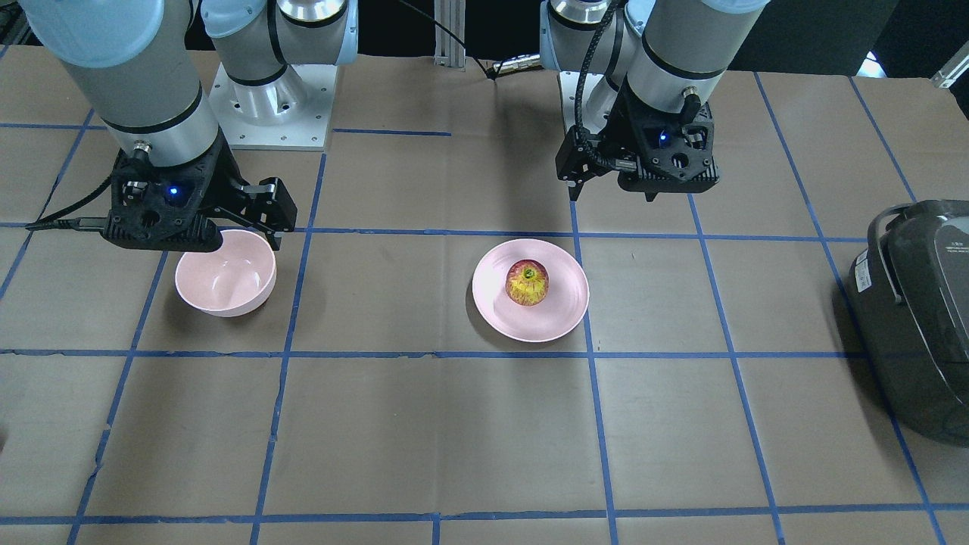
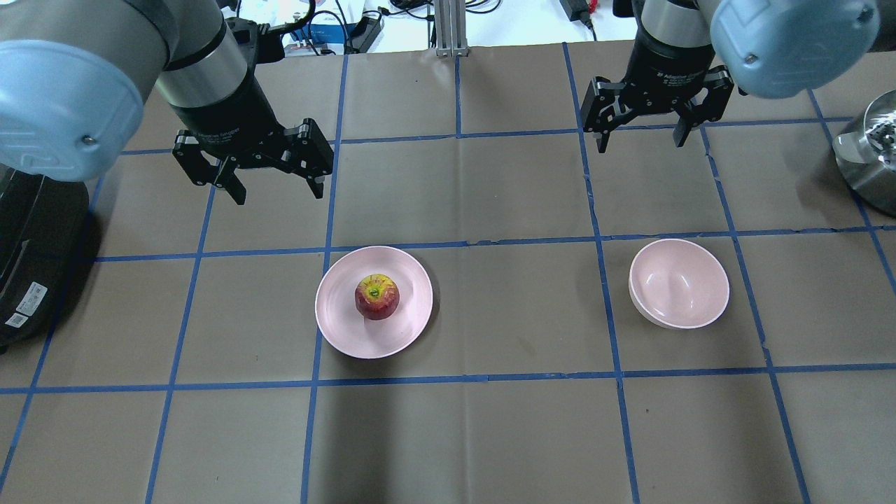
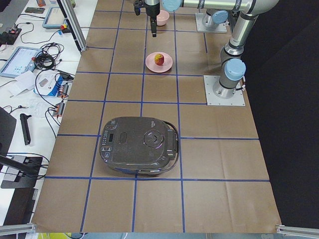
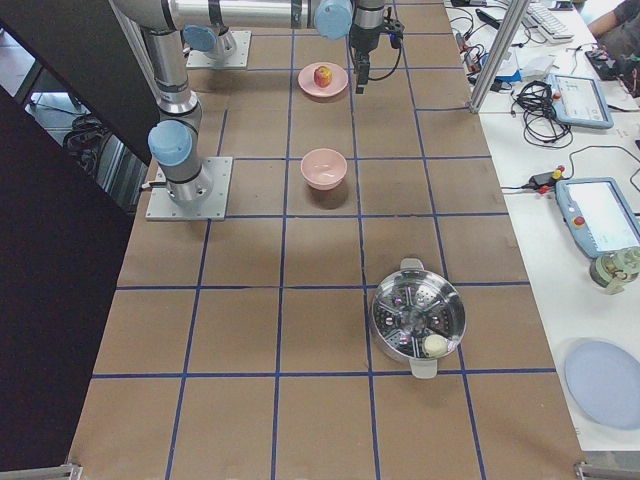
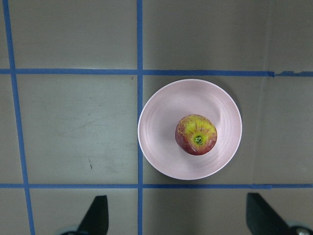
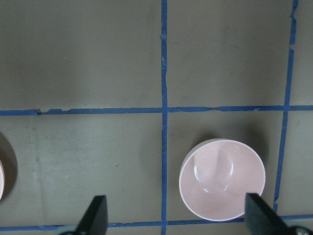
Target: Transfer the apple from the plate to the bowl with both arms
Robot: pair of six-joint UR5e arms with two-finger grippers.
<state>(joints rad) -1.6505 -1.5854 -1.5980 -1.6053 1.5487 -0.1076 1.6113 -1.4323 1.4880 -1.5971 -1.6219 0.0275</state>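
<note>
The apple [image 2: 377,297] sits right of centre on the flat pink plate [image 2: 336,329], stem dimple up; it also shows in the left wrist view [image 5: 196,134] and the front view [image 1: 527,282]. The deep pink bowl [image 2: 679,283] stands empty to the plate's right, also in the right wrist view [image 6: 222,178]. My left gripper [image 2: 278,192] hangs open and empty high over the table near the plate [image 5: 156,147], apart from the apple. My right gripper [image 2: 641,145] hangs open and empty high near the bowl [image 1: 227,280].
A black rice cooker [image 2: 28,259] stands at the table's left end. A steel steamer pot [image 2: 868,154] stands at the right end. Blue tape lines grid the brown table cover.
</note>
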